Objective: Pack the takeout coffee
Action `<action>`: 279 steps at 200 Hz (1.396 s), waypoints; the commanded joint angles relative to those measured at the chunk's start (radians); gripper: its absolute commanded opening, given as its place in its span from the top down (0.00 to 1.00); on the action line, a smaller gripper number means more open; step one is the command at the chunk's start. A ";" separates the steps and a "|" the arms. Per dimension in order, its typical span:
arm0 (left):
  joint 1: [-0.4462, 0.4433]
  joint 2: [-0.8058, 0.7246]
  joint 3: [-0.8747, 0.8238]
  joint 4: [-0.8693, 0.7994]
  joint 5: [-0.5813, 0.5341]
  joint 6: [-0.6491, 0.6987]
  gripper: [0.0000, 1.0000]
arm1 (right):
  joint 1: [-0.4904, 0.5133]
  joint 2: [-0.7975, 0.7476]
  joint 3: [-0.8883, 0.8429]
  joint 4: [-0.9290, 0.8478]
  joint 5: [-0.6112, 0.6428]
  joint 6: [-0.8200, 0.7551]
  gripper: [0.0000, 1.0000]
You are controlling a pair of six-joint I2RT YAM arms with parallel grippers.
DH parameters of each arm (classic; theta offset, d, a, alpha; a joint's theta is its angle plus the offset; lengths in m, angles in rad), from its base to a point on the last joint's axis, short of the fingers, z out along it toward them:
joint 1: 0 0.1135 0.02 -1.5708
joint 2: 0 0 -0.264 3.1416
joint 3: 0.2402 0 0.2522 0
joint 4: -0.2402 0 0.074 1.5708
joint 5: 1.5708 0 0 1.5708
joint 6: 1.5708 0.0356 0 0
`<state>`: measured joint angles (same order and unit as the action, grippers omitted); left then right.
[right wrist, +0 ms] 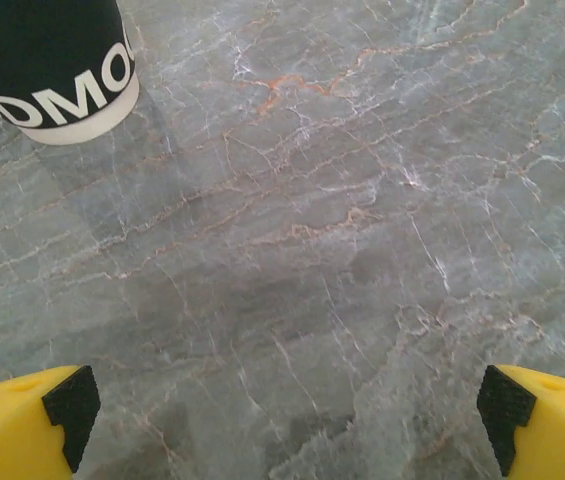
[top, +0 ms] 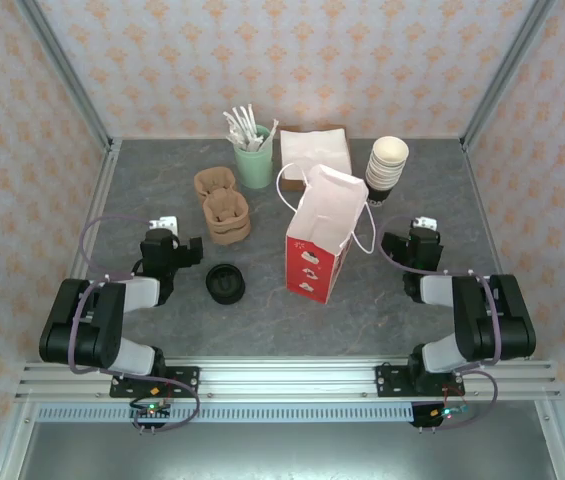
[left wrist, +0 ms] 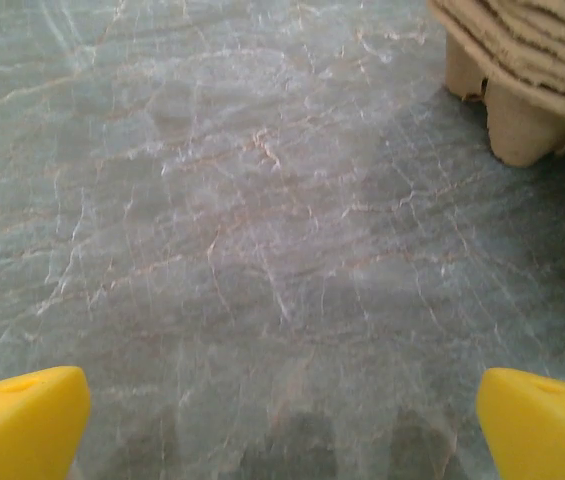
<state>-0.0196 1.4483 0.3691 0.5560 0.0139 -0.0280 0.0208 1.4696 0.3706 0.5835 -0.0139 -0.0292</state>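
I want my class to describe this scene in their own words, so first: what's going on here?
Two robot arms sit at the near edge of the table, and neither is handling anything. The left claw and the right claw both stand open over bare tabletop. Loose round black cup lids lie on the table between the left arm and the upright paper bag. The takeout coffee is not yet in the bag, so packing has not begun.

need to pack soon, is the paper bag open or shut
open: the paper bag stands upright, its mouth spread wide between the two handles
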 commanded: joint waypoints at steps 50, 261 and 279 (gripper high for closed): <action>-0.018 0.049 0.057 0.186 -0.070 0.046 0.00 | 0.013 0.048 0.048 0.189 0.055 -0.024 0.01; -0.052 -0.513 0.477 -0.855 -0.129 -0.430 0.00 | 0.011 0.062 1.088 -1.155 0.078 0.485 0.13; -0.052 -0.519 0.517 -0.929 -0.088 -0.433 0.00 | 0.011 0.130 1.166 -1.206 0.042 0.509 0.19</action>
<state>-0.0658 0.9386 0.8330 -0.1432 -0.1478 -0.3969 0.0284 1.5208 1.4517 -0.4194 0.1036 0.3985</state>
